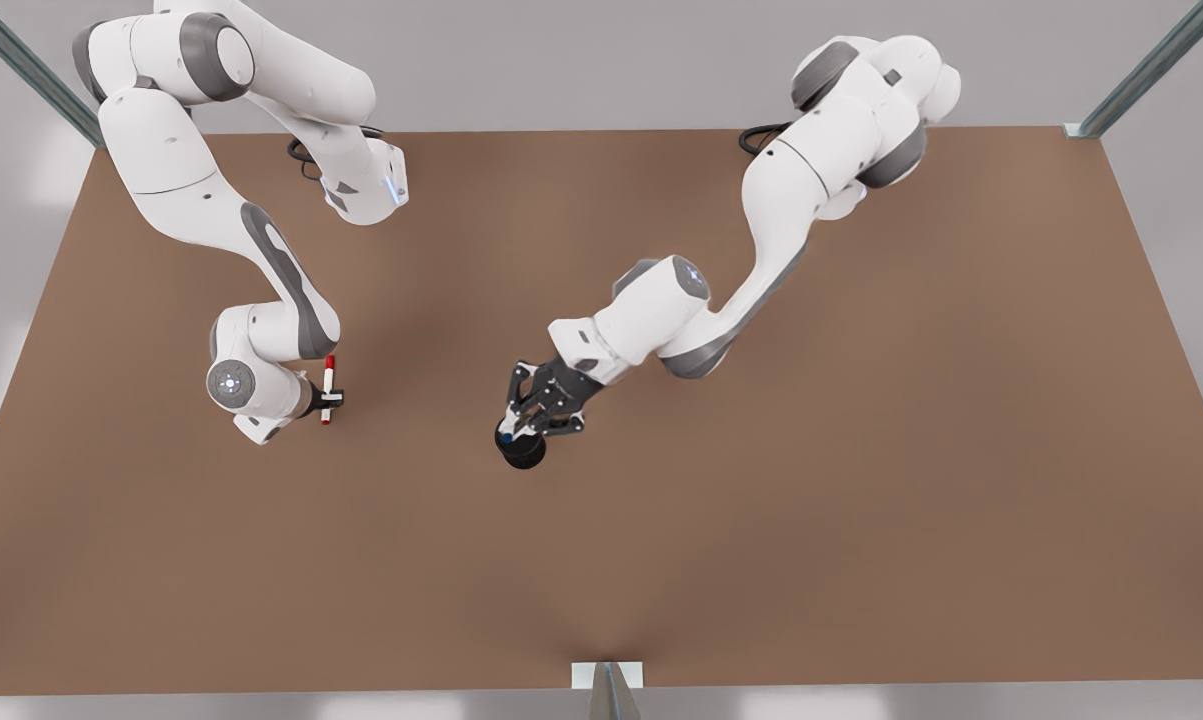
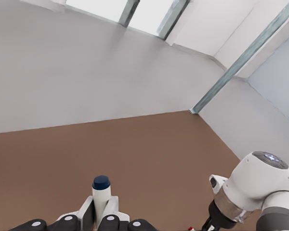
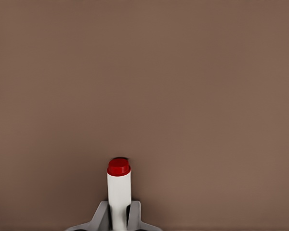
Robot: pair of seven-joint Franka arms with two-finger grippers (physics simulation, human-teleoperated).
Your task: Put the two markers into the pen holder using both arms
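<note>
The left gripper (image 1: 517, 428) is clamped on the blue marker (image 2: 101, 192) right over the pen holder (image 1: 523, 452) mid-bench (image 1: 861, 500). At the front view's left, the right gripper (image 1: 329, 405) grips the red marker (image 1: 328, 388).

simulated lab cell | brown table (image 1: 861, 500) | grey walls | metal struts (image 1: 1146, 70)

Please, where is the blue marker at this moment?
The blue marker is gripped by the left tool, directly over the pen holder near the table's middle in the front view.
</note>
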